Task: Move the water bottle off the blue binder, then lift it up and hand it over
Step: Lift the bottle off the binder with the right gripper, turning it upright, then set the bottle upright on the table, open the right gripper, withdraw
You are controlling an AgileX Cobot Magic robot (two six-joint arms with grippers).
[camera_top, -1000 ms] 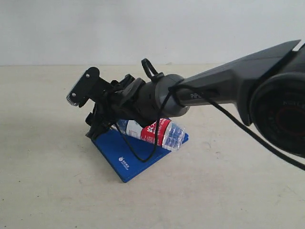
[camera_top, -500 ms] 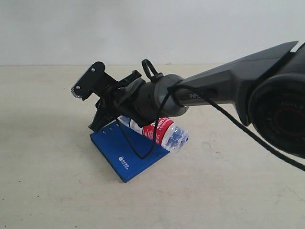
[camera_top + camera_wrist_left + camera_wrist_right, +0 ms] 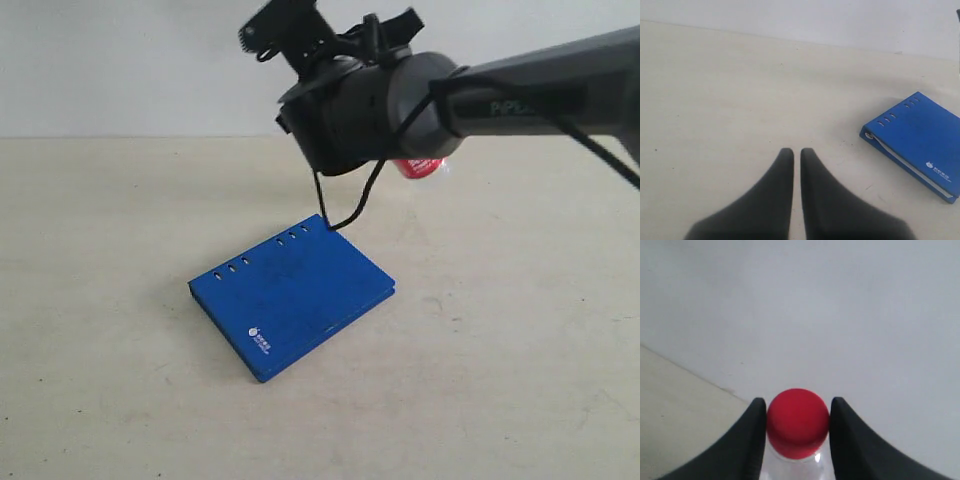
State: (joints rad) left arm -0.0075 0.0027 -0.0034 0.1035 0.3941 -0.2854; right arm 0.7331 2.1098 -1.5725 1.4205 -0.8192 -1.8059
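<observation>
1. Between the two dark fingers of the right gripper (image 3: 798,402), lower centre of the right wrist view: the water bottle (image 3: 798,427), red cap end-on. Each finger lies against a side of the cap and the clear neck below it, so the jaws are part-closed and clamped on the bottle.
2. Behind the cap: pale wall (image 3: 840,300) over most of that frame, with a wedge of beige table (image 3: 670,415) at lower left.
3. Exterior view, upper centre: the right arm (image 3: 540,95) comes in from the right edge. Its wrist hides nearly all of the bottle; only a red-and-white patch shows at the wrist's lower right edge, in front of the wall line. The fingers themselves are not visible here.
4. A black cable (image 3: 345,215) hangs from the wrist; its lowest loop overlaps the far corner of the blue binder (image 3: 300,295). Contact: cannot tell.
5. The binder lies flat on the table, lower centre, well below and apart from the bottle. Six slots run along its upper-left edge, with a white logo near the lower corner.
6. Left wrist view, bottom centre: the left gripper (image 3: 796,151) has its fingers pressed together with only a hairline gap, holding nothing, over bare table. The binder sits at the right edge, well apart, its white page edges showing.
</observation>
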